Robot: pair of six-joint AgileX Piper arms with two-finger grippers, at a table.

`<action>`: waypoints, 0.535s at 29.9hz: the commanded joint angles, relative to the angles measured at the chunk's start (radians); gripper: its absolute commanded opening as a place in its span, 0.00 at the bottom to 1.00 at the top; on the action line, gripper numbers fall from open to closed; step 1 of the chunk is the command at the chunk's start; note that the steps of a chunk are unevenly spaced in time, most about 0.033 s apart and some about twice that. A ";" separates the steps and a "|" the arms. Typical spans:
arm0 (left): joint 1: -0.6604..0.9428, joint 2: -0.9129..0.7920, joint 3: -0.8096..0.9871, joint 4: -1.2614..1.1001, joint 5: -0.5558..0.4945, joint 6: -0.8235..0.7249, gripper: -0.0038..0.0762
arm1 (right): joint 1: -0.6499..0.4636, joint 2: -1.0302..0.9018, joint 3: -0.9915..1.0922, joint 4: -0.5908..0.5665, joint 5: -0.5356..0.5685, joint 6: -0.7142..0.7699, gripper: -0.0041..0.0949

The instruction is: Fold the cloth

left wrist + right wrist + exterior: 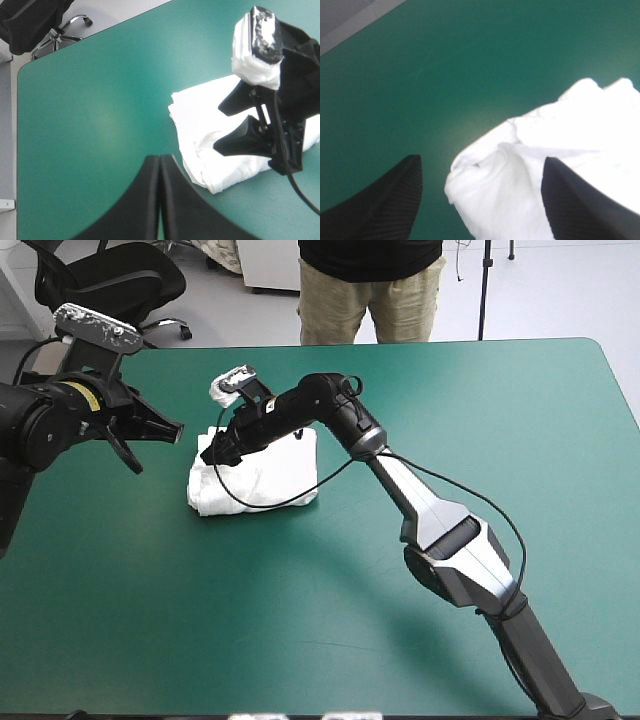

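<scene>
High view: T-shirt (262,478) is a folded bundle on the teal-green cover (450,390), left of centre, toward the far edge. Right gripper (212,448) hovers over its left end, fingers spread wide, nothing held. Left gripper (170,430) is pinched closed & empty, near the bundle, not touching. Fold looks approx. done. If you tidy, lower the right slowly w/ fingers straddling the loose corner; don't drag layers apart.

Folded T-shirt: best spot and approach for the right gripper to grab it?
Probably the thick layered edge on the side toward the left gripper, taken from above. The T-shirt lies flat as a folded bundle, and the open right gripper hangs over that edge, straddling it.
</scene>
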 commanded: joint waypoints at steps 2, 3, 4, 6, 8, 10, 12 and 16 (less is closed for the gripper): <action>-0.003 -0.034 -0.025 0.014 -0.015 -0.011 0.03 | -0.073 -0.112 -0.035 -0.002 0.133 0.053 0.57; -0.003 -0.034 -0.025 0.019 -0.019 -0.011 0.03 | -0.092 -0.121 -0.013 -0.028 0.131 0.099 0.55; -0.003 -0.034 -0.025 0.025 -0.019 -0.011 0.03 | -0.114 -0.133 0.013 -0.038 0.131 0.118 0.54; -0.003 -0.034 -0.025 0.014 -0.023 -0.009 0.03 | -0.159 -0.165 0.091 -0.039 0.131 0.125 0.52; -0.003 -0.034 -0.025 0.019 -0.022 -0.009 0.03 | -0.194 -0.221 0.202 -0.042 0.131 0.113 0.52; -0.003 -0.034 -0.025 0.021 -0.023 -0.009 0.03 | -0.225 -0.291 0.350 -0.055 0.129 0.070 0.52; -0.003 -0.034 -0.025 0.019 -0.025 -0.009 0.03 | -0.259 -0.376 0.528 -0.073 0.124 0.024 0.52; -0.003 -0.034 -0.025 0.009 -0.032 -0.015 0.03 | -0.327 -0.504 0.832 -0.025 0.026 -0.070 0.52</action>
